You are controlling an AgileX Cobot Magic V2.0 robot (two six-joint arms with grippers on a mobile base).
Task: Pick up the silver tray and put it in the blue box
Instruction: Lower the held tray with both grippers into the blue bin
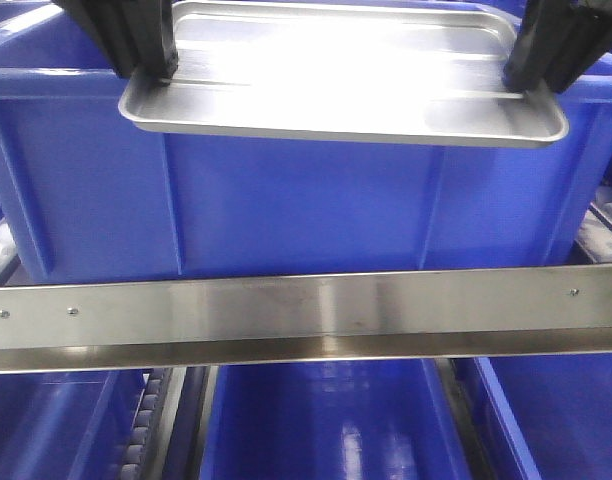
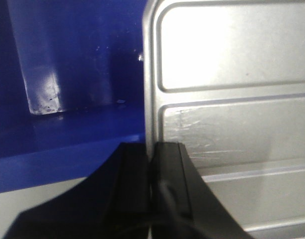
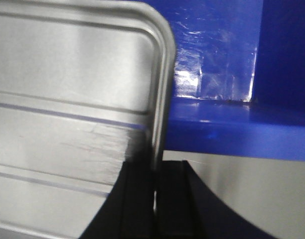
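The silver tray (image 1: 346, 75) is held level above the open top of the blue box (image 1: 296, 200), its near edge overhanging the box's front wall. My left gripper (image 1: 158, 72) is shut on the tray's left rim; in the left wrist view my left gripper (image 2: 150, 149) pinches the rim of the tray (image 2: 232, 99) over the box interior (image 2: 68, 74). My right gripper (image 1: 518, 78) is shut on the tray's right rim; in the right wrist view my right gripper (image 3: 156, 167) clamps the rim of the tray (image 3: 68, 99) beside the box wall (image 3: 217, 124).
A steel rail (image 1: 306, 315) runs across in front of the box. Lower blue bins (image 1: 326, 425) sit beneath the rail, with rollers (image 1: 146, 420) at the lower left.
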